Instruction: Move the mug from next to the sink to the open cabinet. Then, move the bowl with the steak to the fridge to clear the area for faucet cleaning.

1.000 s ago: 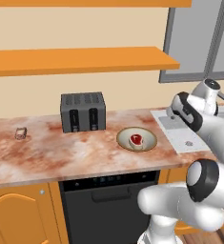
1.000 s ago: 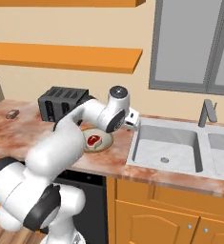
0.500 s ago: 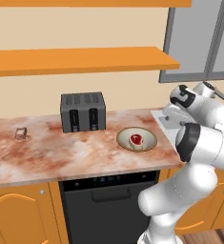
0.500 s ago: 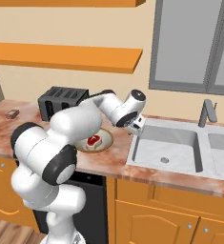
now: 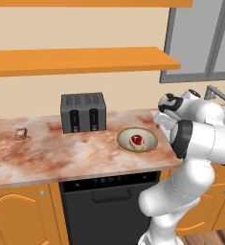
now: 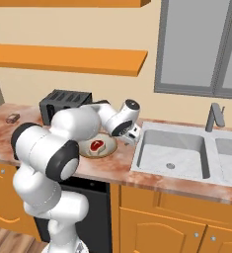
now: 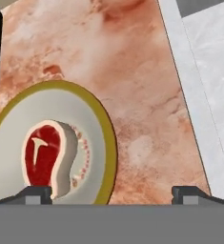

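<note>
The bowl (image 5: 147, 136) (image 6: 107, 149) (image 7: 92, 124), olive-rimmed and cream inside, sits on the marbled counter with the steak (image 5: 136, 140) (image 6: 96, 145) (image 7: 43, 155) in it. My gripper (image 6: 133, 135) (image 7: 112, 193) hangs low and open over the counter strip between the bowl's right rim and the sink (image 6: 174, 153) (image 7: 199, 100), holding nothing. One fingertip (image 7: 37, 192) is over the bowl's edge and the other (image 7: 189, 192) is near the sink's rim. The faucet (image 5: 212, 92) (image 6: 213, 117) stands behind the basin. The mug, the open cabinet and the fridge are out of view.
A dark toaster (image 5: 84, 112) (image 6: 63, 105) stands at the back of the counter, left of the bowl. A small object (image 5: 21, 133) (image 6: 12, 118) lies far left. An orange shelf (image 5: 80, 60) runs overhead. A window (image 6: 199, 44) is above the sink.
The arm's elbow has swung round toward the front and the hand has dropped a little toward the counter beside the bowl. The jaws stay open; bowl and steak have not moved.
</note>
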